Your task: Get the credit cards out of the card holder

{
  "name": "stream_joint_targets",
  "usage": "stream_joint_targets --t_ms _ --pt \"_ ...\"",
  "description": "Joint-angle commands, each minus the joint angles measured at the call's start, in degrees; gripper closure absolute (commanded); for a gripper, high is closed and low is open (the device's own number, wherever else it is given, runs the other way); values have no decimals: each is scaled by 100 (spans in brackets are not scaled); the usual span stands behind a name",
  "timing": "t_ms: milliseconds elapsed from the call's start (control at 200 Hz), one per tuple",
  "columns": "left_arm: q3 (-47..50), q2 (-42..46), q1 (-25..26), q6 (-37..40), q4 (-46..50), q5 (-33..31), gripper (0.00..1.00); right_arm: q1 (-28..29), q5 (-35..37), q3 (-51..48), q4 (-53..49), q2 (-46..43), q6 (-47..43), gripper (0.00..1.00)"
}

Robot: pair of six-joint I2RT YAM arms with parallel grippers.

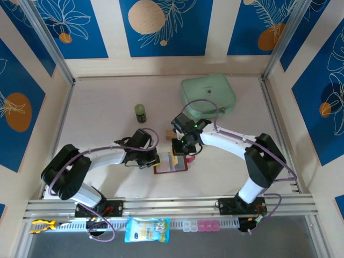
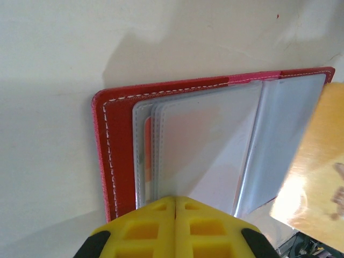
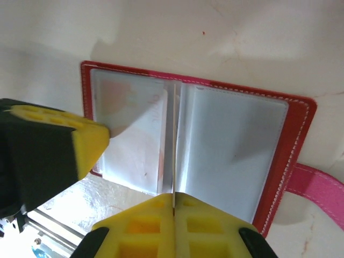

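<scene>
- Top view is evenly and brightly lit from above; soft shadows are cast on the table [image 1: 97, 107].
- Strong glare is seen on the gold card [image 2: 317, 177], lower right.
- Yellow pads [image 2: 150, 228] are rendered blurred, bottom edge.

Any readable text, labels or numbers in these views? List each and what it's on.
None legible.
Sleeved card in the card holder: faint pink script, blurred.
Gold card: brown mark, cut off.
Blue packet: print too small.
Mint-green pouch: small mark, too small.
</scene>
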State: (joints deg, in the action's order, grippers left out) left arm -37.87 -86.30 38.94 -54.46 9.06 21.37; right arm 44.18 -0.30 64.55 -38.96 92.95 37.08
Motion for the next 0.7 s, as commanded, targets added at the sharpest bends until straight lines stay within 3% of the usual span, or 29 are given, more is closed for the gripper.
stream_joint_targets --t_ms 0,245,530,695 --pt "-62 89 34 155 348 -124 100 -131 82 233 -278 -304 -756 100" --pt "-142 174 35 187 425 -121 97 -554 1 623 -427 -470 -2882 100" --pt "-160 371 11 191 434 -150 91 -850 64 1051 -481 -402 -6313 100" --pt "-94 580 -28 184 439 -219 88 -1064 -74 1562 -664 -60 -7386 100"
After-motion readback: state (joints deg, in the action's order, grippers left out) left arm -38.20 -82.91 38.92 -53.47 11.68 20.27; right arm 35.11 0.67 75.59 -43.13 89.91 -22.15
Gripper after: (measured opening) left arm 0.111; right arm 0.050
